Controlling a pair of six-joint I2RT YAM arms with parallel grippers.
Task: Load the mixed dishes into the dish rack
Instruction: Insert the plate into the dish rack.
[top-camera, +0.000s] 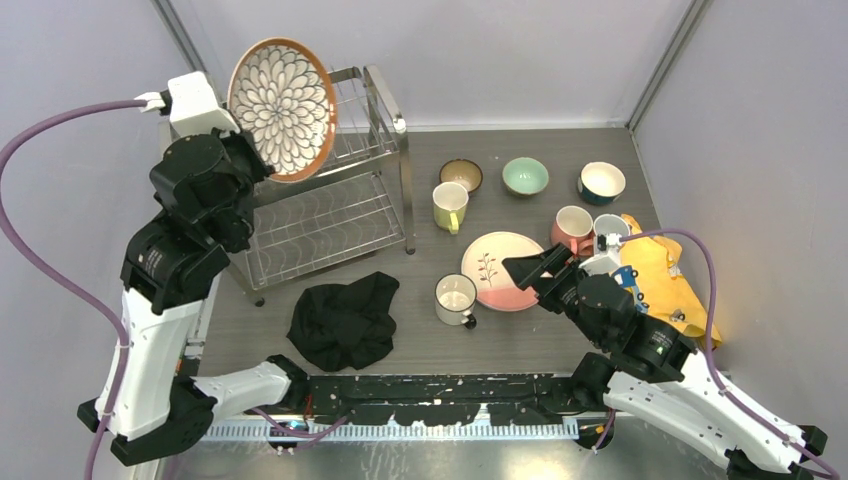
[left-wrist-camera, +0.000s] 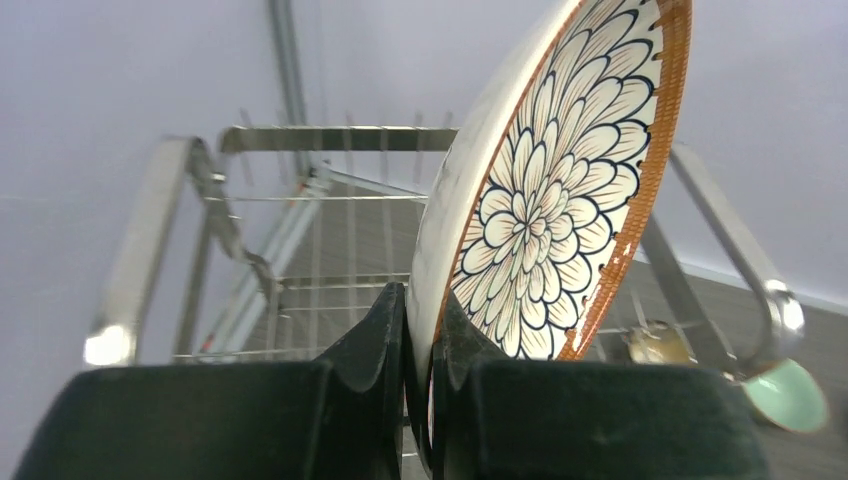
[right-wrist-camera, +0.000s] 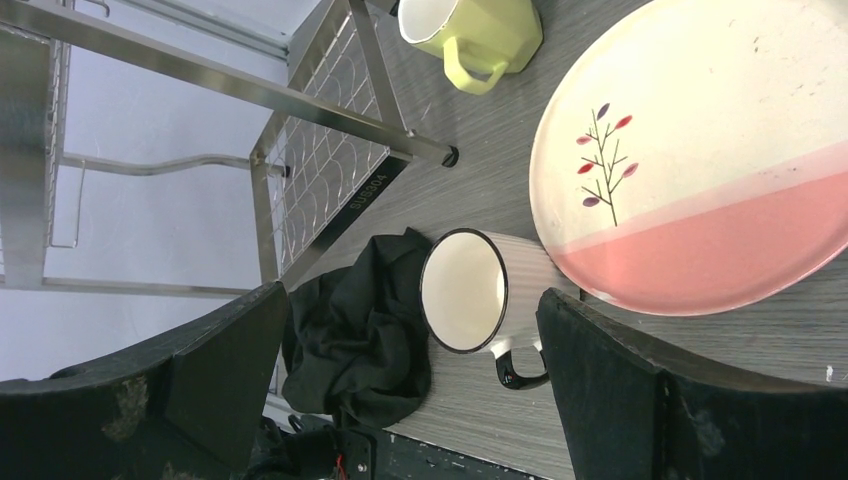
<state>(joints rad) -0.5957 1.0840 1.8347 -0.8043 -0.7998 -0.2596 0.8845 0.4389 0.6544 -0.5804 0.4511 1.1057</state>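
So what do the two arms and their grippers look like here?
The left arm and right arm have white links and bulky black joint housings. The left cable and right cable are purple. The left gripper and right gripper have broad matte black fingers; the right one's show pale scuffs.

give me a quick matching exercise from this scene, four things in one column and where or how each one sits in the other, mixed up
Things
1. flower-pattern plate
2. pink-and-cream plate
3. black cloth
4. yellow mug

Places or states
a. crumpled on the table in front of the dish rack
b. gripped on edge between the left fingers, above the rack
c. standing upright near the rack's right-hand leg
d. lying flat beside the white mug

Pairs: 1-b, 2-d, 3-a, 4-c
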